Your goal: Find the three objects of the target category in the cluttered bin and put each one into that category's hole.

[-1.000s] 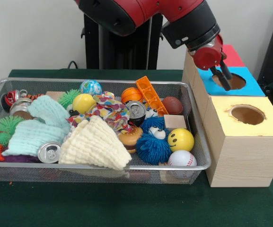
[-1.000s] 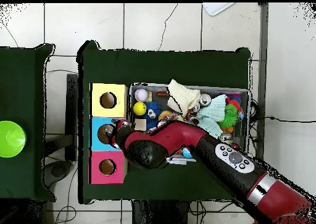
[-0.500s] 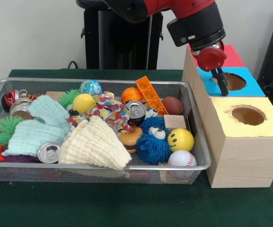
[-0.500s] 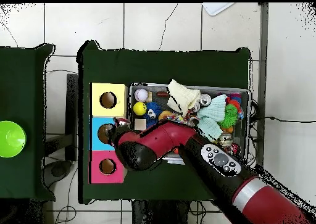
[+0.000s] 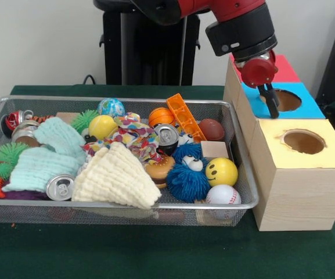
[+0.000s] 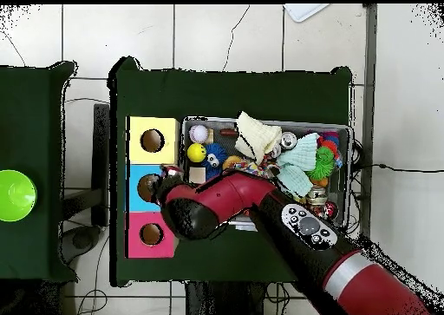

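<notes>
The green worktop (image 5: 155, 256) carries a wire bin (image 5: 245, 174) along its left and middle, packed with balls, cans, cloths and fuzzy toys, and 3 wooden boxes at its right edge. The red arm (image 5: 237, 23) holds the claw (image 5: 270, 100) over the blue box's hole (image 5: 287, 100), its fingers nearly together, gripping nothing visible.

We read this as a robotics lab: a green-clothed table (image 6: 234, 90) on a tiled floor (image 6: 208, 34) with loose cables (image 6: 87, 307) (some trailing under the table), plain white wall (image 5: 45, 40), and colour-topped sorting boxes (image 5: 298, 174).
</notes>
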{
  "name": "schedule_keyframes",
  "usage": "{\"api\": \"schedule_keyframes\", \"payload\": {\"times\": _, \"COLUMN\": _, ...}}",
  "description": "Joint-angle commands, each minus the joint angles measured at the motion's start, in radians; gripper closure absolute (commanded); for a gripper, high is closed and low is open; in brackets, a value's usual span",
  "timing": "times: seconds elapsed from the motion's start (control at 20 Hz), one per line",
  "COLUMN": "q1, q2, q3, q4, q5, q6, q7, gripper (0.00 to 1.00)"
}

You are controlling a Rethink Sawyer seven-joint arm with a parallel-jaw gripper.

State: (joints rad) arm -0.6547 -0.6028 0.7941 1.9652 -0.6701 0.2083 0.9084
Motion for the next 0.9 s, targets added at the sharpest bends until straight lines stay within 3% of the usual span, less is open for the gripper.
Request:
{"api": "schedule_keyframes", "payload": {"times": 0.05, "q1": -0.122, "q2": 0.041, "q3": -0.094, "q4": -0.204, "q5": 0.003, "q6": 0.067, "q7": 0.076, "gripper": 0.0}}
{"api": "schedule_keyframes", "payload": {"times": 0.2, "q1": -0.15, "q2": 0.045, "q3": -0.063, "q4": -0.196, "q5": 0.024, "q6": 0.097, "q7": 0.049, "gripper": 0.0}}
{"api": "schedule_keyframes", "payload": {"times": 0.55, "q1": -0.23, "q2": 0.069, "q3": 0.035, "q4": -0.163, "q5": 0.163, "q6": 0.22, "q7": 0.033, "gripper": 0.0}}
{"api": "schedule_keyframes", "payload": {"times": 0.9, "q1": -0.211, "q2": 0.042, "q3": 0.012, "q4": -0.19, "q5": 0.132, "q6": 0.236, "q7": 0.003, "gripper": 0.0}}
